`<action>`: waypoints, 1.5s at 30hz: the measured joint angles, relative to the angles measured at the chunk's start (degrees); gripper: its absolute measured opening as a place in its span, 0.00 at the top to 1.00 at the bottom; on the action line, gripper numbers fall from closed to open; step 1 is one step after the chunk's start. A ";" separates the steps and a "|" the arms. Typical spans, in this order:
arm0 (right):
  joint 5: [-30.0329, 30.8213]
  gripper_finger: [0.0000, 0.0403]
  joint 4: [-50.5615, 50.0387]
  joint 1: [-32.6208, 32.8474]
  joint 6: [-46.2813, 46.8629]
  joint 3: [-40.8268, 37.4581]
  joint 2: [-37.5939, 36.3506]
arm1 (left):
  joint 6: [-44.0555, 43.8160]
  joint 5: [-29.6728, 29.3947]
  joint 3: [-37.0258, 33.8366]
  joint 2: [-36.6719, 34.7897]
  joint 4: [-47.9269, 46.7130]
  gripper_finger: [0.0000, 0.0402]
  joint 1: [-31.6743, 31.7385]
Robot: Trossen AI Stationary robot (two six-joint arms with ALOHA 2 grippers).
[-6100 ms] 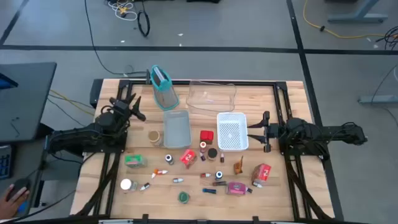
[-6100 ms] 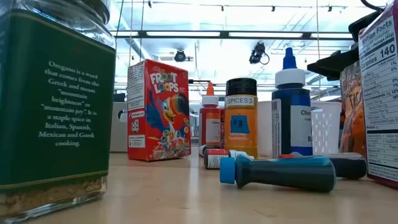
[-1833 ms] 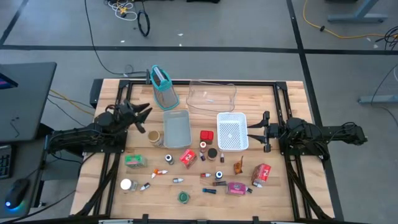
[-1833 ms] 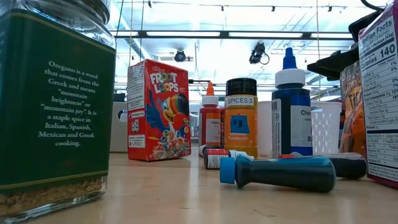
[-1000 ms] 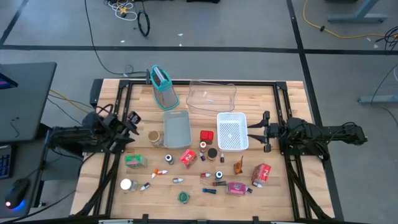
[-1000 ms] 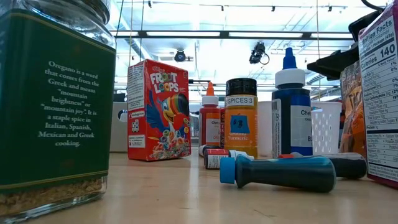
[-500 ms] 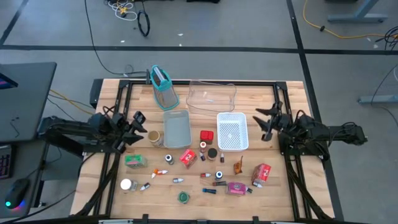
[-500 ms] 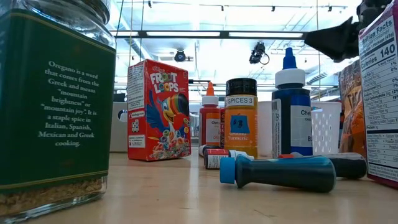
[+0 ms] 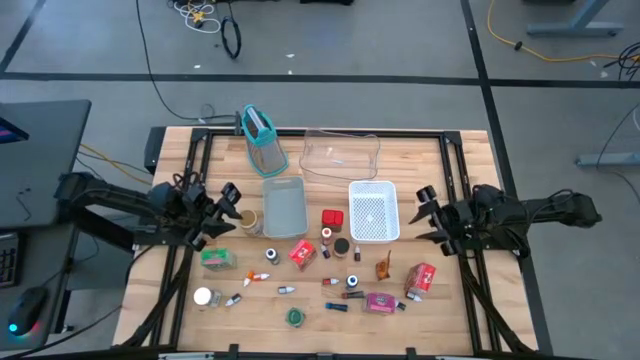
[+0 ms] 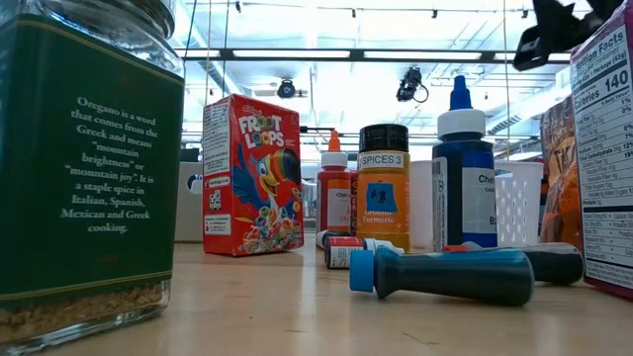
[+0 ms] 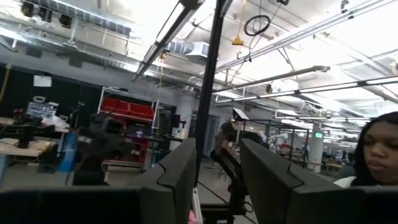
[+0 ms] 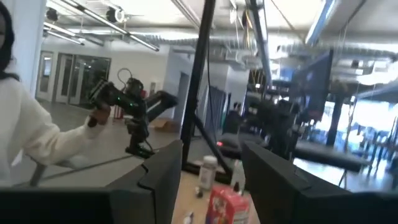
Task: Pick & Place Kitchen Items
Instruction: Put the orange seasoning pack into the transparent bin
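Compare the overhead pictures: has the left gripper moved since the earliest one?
Yes. The left gripper has moved from near the teal-rimmed holder to beside the grey tray.

Left gripper and right gripper hover, fingers parted, empty.

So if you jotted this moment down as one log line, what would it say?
left gripper: open, empty, beside amber jar | right gripper: open, empty, right of white basket | kitchen items: all on table

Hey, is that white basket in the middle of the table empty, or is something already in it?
Empty. In the high view the white basket shows only its perforated floor; the kitchen items lie outside it on the table.
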 joint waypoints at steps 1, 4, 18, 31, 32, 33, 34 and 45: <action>0.01 0.56 0.44 0.00 0.74 0.12 1.82 | 0.57 0.00 0.74 1.06 -0.01 0.67 -0.34; -0.32 0.55 1.00 0.04 2.50 1.69 7.58 | 2.40 0.19 3.30 4.63 -0.11 0.67 -1.38; -7.12 0.51 2.66 7.64 -1.24 9.45 32.92 | 13.45 2.94 12.12 17.04 -0.43 0.67 -2.43; -11.49 0.51 2.81 10.85 -7.29 15.85 49.67 | 16.92 1.99 13.64 18.46 -2.05 0.67 -2.41; -11.61 0.51 2.75 10.91 -7.39 16.60 51.19 | 16.70 1.99 13.64 18.46 -2.75 0.67 -2.41; -11.72 0.51 2.69 10.93 -7.61 17.26 52.64 | 16.69 1.99 13.64 18.46 -3.69 0.67 -2.41; -11.94 0.51 2.61 10.92 -8.22 17.72 53.88 | 16.75 1.97 13.64 18.48 -4.40 0.67 -2.41; -13.41 0.59 -1.20 10.54 -10.61 18.16 54.04 | 15.45 1.99 13.66 18.46 -5.27 0.67 -2.39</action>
